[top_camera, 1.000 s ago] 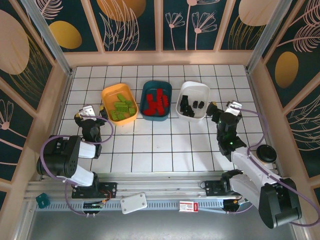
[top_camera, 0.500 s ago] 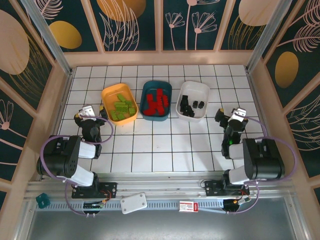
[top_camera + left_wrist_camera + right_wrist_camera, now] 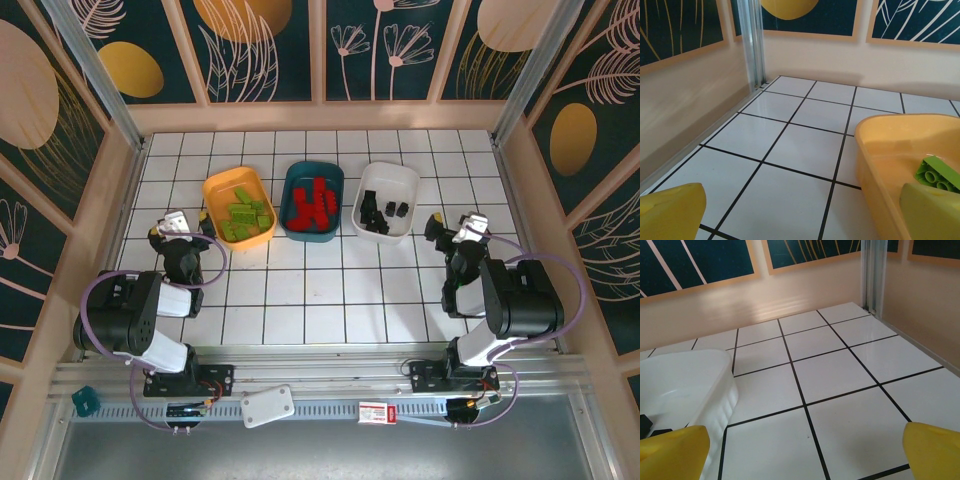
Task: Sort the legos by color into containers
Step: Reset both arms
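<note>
progress: sort looks done | green legos (image 3: 245, 213) in yellow tray (image 3: 212, 186) | red legos (image 3: 313, 203) in teal tray (image 3: 313, 166) | black legos (image 3: 375, 215) in white tray (image 3: 395, 170) | left gripper (image 3: 175, 230) wide, empty, beside yellow tray | right gripper (image 3: 453, 229) wide, empty, near white tray

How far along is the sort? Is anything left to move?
Done: green legos in the orange-yellow tray, red legos in the dark teal tray, black legos in the white tray. In hand: nothing, both arms' jaws stand open and empty. Left: apparently nothing; every brick I see lies in a matching tray.
</note>
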{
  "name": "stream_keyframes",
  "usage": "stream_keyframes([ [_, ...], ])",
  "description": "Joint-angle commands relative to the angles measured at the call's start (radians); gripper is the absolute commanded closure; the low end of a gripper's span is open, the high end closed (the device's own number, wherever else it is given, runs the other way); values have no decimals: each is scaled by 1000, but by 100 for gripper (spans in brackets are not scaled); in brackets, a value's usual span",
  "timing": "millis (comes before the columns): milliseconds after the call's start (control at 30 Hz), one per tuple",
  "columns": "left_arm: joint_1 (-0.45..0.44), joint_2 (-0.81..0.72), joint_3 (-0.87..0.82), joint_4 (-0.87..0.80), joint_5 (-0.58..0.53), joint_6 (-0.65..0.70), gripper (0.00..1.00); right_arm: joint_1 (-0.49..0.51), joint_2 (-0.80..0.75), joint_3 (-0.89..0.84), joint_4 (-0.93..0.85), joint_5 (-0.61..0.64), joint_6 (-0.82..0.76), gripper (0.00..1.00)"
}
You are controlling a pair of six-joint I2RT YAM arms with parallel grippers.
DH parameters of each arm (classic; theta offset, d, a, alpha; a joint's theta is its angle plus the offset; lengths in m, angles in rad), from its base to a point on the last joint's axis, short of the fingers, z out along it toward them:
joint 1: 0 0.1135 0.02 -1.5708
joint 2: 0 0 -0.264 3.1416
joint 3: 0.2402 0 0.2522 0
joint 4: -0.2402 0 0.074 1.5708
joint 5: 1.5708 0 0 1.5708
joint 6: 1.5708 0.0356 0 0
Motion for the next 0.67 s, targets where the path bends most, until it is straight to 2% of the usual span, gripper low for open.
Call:
stream_keyframes([
  [0,7,-2,-7,50,-12,-18,1,6,10,10,49,23,-23,1],
  [633,7,-2,-8,49,-13,-18,1,6,9,13,44,25,-26,1],
])
